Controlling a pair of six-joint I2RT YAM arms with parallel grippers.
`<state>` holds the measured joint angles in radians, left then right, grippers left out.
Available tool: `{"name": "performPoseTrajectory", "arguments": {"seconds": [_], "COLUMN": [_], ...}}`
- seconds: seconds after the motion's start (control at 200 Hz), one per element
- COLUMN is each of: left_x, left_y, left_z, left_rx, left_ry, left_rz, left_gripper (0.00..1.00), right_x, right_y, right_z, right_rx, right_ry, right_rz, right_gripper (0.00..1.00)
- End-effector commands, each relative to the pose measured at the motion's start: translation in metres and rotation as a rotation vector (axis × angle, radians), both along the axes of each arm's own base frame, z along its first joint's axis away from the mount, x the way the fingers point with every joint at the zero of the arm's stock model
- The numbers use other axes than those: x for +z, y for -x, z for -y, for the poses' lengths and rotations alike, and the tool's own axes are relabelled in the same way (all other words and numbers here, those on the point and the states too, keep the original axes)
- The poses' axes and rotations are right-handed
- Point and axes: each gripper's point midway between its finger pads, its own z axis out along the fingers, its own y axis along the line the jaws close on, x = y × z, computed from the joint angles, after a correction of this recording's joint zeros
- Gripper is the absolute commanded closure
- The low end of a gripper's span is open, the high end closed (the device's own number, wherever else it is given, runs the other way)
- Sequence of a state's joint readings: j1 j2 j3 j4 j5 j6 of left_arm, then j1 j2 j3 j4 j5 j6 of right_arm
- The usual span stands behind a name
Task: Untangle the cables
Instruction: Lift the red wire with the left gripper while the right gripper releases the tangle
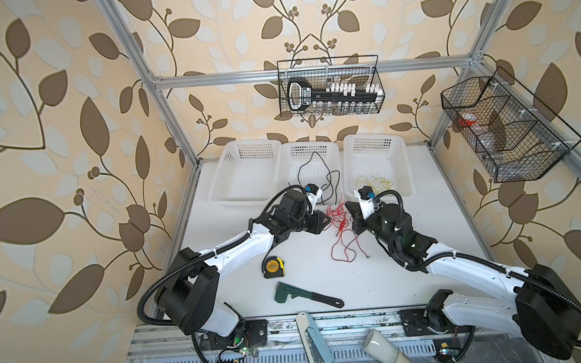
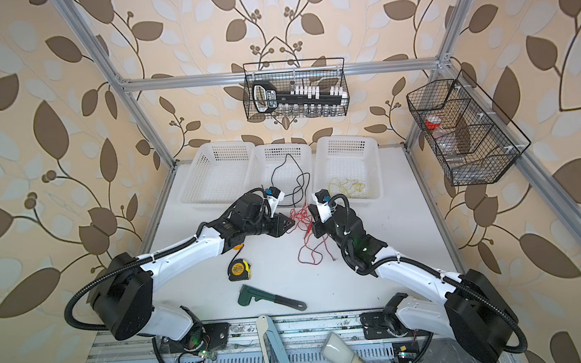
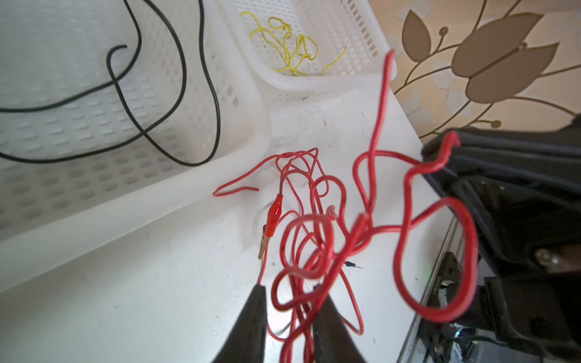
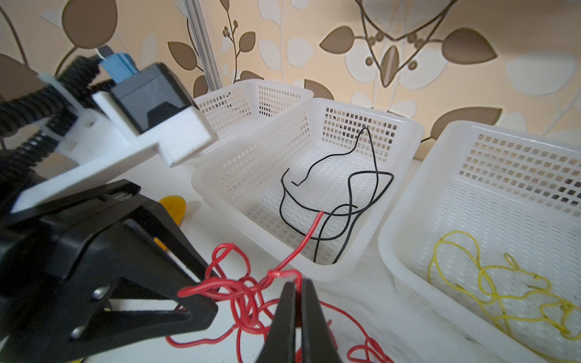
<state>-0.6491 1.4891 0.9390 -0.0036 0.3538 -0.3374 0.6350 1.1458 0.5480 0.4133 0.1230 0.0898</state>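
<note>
Inward the left arm (image 1: 237,250) and right arm (image 1: 465,264) reach, the right jaws clamped on red cables (image 4: 245,287), the left still closing around them.

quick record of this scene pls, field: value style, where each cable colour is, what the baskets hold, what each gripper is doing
red cables: tangled heap on the table, in no basket
black cable: loose in the middle basket
yellow cable: in the right basket
left basket: no cable visible
right gripper: shut on the red cables
left gripper: jaws narrowly apart around red strands, grip unclear
also on table: tape measure, green wrench
</note>
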Motion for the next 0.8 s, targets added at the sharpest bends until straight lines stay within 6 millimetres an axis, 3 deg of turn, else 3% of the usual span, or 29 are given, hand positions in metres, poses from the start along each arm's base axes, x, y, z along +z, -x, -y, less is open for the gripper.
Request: {"name": "performPoseTrajectory", "arguments": {"seconds": [0.0, 0.085, 0.265, 0.285, 0.355, 0.53, 0.795], "left_x": [0.013, 0.014, 0.017, 0.030, 0.033, 0.038, 0.048], "left_y": [-0.007, -0.007, -0.006, -0.004, -0.002, 0.000, 0.000], "left_z": [0.003, 0.001, -0.004, -0.006, -0.007, -0.012, -0.011], "left_rx": [0.026, 0.034, 0.051, 0.052, 0.051, 0.051, 0.039], "left_ry": [0.022, 0.022, 0.018, 0.038, 0.036, 0.020, 0.033], "left_rz": [0.048, 0.054, 0.068, 0.093, 0.102, 0.123, 0.141], "left_gripper": [0.90, 1.00, 1.00, 1.00, 1.00, 1.00, 1.00], "right_x": [0.018, 0.016, 0.006, 0.004, -0.001, -0.014, -0.025], "right_y": [0.001, 0.002, 0.000, 0.001, 0.001, 0.003, 0.037], "right_z": [-0.004, -0.003, 0.005, 0.006, 0.011, 0.027, -0.004], "right_rx": [0.014, 0.012, -0.024, -0.028, -0.042, -0.074, 0.168], "right_ry": [-0.034, -0.033, -0.018, -0.018, -0.015, -0.029, -0.098], "right_rz": [0.031, 0.026, -0.005, -0.012, -0.031, -0.084, -0.146], "right_gripper": [0.93, 0.92, 0.85, 0.85, 0.82, 0.69, 0.67]}}
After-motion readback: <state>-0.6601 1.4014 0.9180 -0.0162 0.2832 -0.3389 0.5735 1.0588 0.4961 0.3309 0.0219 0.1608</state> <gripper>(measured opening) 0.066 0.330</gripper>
